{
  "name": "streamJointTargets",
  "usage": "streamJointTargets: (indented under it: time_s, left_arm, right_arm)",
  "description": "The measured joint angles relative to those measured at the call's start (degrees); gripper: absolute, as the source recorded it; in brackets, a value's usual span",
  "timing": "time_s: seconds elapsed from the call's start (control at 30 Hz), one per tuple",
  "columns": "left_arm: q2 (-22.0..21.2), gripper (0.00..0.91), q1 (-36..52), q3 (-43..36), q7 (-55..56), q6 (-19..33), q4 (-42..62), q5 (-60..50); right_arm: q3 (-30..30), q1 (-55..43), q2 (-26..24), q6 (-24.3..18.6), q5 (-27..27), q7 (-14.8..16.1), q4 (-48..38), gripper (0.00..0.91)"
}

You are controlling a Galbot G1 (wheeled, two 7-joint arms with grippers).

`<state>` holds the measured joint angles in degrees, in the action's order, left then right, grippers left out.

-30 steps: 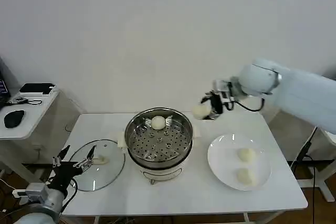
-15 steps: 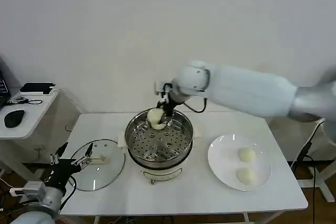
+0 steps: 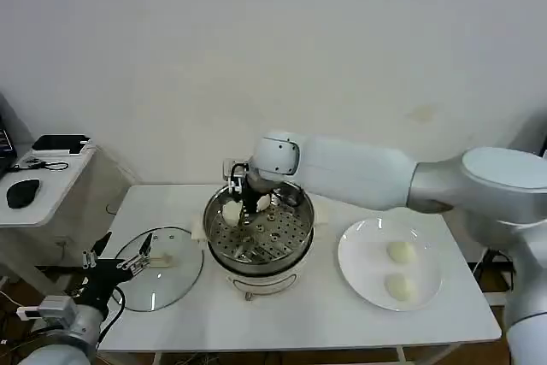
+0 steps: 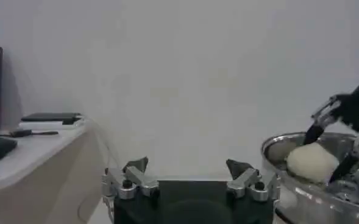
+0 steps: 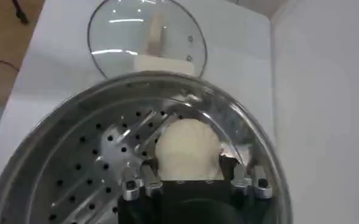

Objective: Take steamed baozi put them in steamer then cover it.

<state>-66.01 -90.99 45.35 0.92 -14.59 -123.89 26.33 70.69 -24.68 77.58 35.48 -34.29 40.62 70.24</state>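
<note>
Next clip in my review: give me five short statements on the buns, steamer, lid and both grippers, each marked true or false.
1. The right gripper holds a bun inside the steamer. True.
2. Three buns lie on the plate. False: two lie there, one and another.
3. The lid covers the steamer. False: it lies flat on the table, on the steamer's left side.
4. The left gripper is open and holds nothing. True; it sits near the table's left front corner, by the lid.
5. The steamer holds no bun other than the gripped one. False: a second bun sits behind it on the perforated floor.
</note>
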Motion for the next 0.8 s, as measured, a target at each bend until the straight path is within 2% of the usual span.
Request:
streamJointTargets:
  time_s: [0.17, 0.23, 0.6, 0.8]
  left_arm:
    - [-0.11, 0.907, 0.02, -0.11, -0.02, 0.02, 0.11, 0.0]
    - [-0.13, 0.907, 0.04, -0.11, -0.03, 0.02, 0.11, 0.0]
    - [-0.24, 0.907, -0.07, -0.13, -0.06, 0.02, -0.05, -0.02]
    - [-0.21, 0.907, 0.02, -0.42, -0.07, 0.02, 0.01, -0.02]
  right_arm:
    - [0.23, 0.83, 0.79, 0.29, 0.44, 0.04, -0.62, 0.695]
    - [0.34, 1.16, 0.9, 0.32, 0.73, 0.09, -0.76, 0.907]
    - [-0.57, 0.76, -0.11, 0.37, 1.47, 0.37, -0.15, 0.907]
    - [-0.58, -2.42, -3.81, -0.2, 1.86, 1.58, 3.44, 0.907]
